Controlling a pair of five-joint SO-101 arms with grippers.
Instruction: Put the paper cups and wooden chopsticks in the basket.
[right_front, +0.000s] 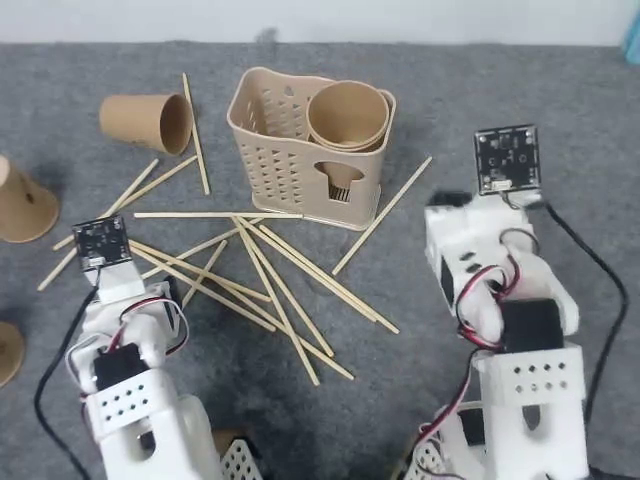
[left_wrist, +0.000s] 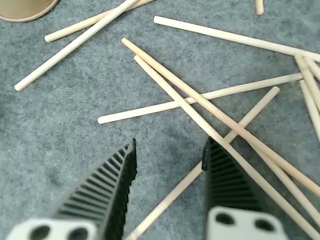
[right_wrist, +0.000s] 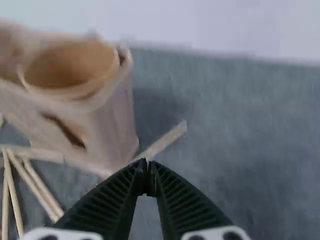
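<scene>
Over the scattered chopsticks (right_front: 250, 270) on the bench (right_front: 500, 90) my left end effector (left_wrist: 170, 145) hangs with its jaws spread, and one chopstick (left_wrist: 175, 189) runs slantwise through the gap between them. Two longer sticks cross over that one just beyond the far jaw.

I judge the step in hand to be leaving this stick and moving left to a cup at the bench's edge. To pick up the stick well later I would turn the wrist so the jaws close square across the stick, then come down until the tips touch the grey mat. I would grip clear of the crossing pair, or they may lift and roll with it.

My right end effector (right_wrist: 147, 167) is pressed together and holds nothing. It sits beside the basket (right_front: 262, 150), near a stick (right_front: 385, 213) lying by the basket's foot.

Nested cups (right_front: 347, 113) are already in the basket. Another cup (right_front: 145, 122) lies on its side to its left, and two more (right_front: 20, 205) are at the bench's left edge.
</scene>
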